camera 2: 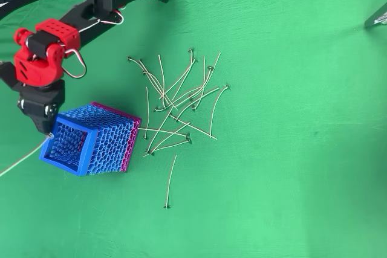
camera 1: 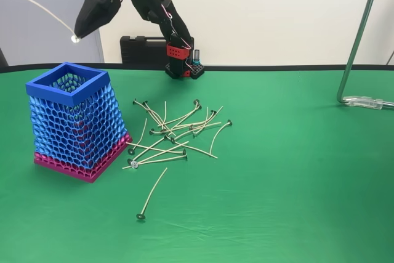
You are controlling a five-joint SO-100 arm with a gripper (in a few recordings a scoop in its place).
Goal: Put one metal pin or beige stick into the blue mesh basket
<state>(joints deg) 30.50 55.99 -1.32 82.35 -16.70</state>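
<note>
The tool [camera 1: 76, 36] hangs above the basket [camera 1: 75, 122], closed on the disc end of one stick [camera 1: 40, 7], whose long beige shaft juts away up and to the left in the fixed view. In the overhead view the tool [camera 2: 48, 131] sits right at the basket's [camera 2: 91, 141] left rim edge, and the stick [camera 2: 23, 157] trails out to the lower left, well outside the square opening. That is the main risk as I judge it: let go now and the stick would likely tip over the rim, or fall clear of it onto the worktop [camera 1: 277, 183], because most of its length hangs beyond the mouth. The tool looks to need a shift toward the centre of the opening, and the shaft swung more upright, before release. A second hazard is the grip itself, held only at the tip by the head, so a quick wrist turn could let the stick pivot or slip. Coming down too low could also knock the rim and shove the light basket. The pile [camera 1: 175, 130] of spare sticks lies to the basket's right, untouched.
</note>
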